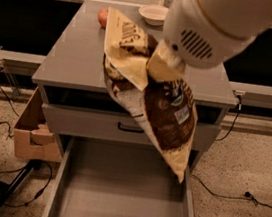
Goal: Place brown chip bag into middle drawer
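**While gripped from above, brown chip bag is hanging over middle drawer**

As the hand is pinching its upper part, the bag is dangling tilted in front of the worktop, its lower corner pointing into the open drawer. An apple and a bowl are sitting at the worktop's back edge.
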